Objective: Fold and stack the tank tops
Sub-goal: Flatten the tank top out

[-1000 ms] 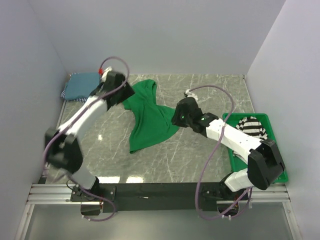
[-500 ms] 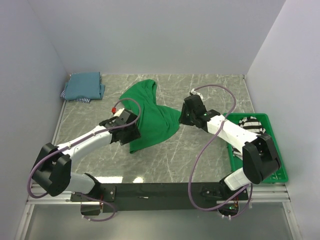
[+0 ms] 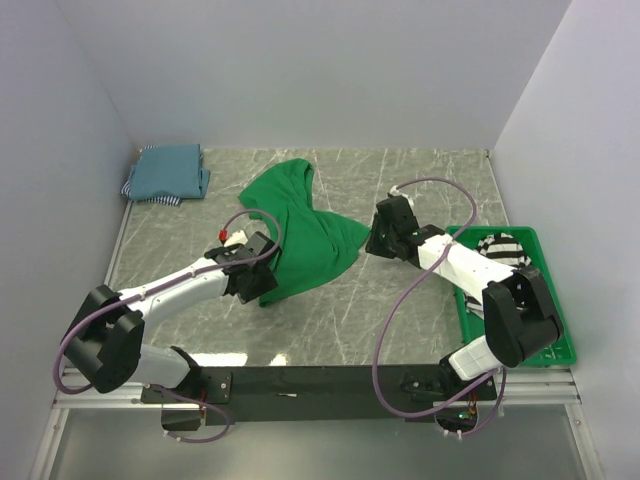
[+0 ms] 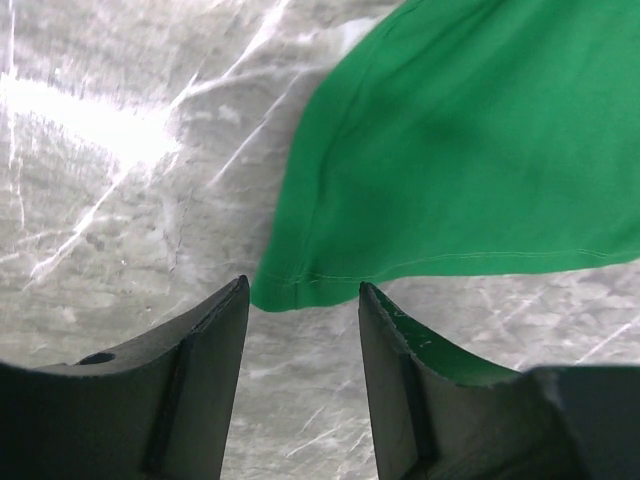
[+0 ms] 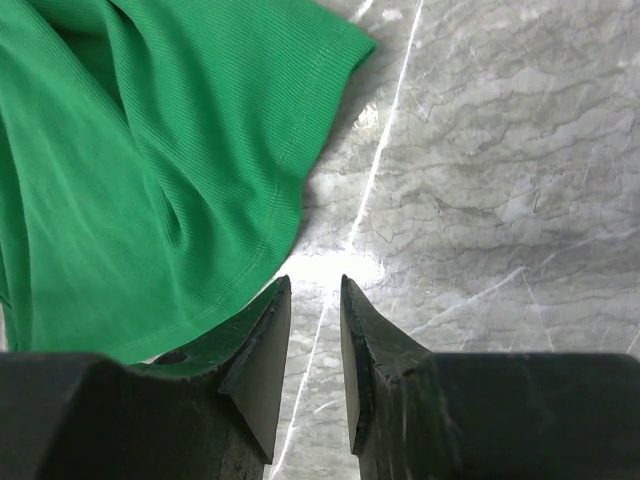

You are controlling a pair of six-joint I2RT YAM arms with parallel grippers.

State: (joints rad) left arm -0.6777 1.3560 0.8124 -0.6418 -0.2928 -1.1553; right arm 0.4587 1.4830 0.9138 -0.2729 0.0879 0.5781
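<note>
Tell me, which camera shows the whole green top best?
The top external view: the green tank top shows nearly whole there, lying rumpled. The left wrist view catches only one hemmed corner; the right wrist view, another hemmed edge.

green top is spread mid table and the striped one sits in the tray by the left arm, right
No: in the top external view the tray holding the striped top is beside the right arm. The green top is spread mid-table.

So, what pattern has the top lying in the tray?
That tank top has black-and-white stripes; the top external view shows it best.
</note>
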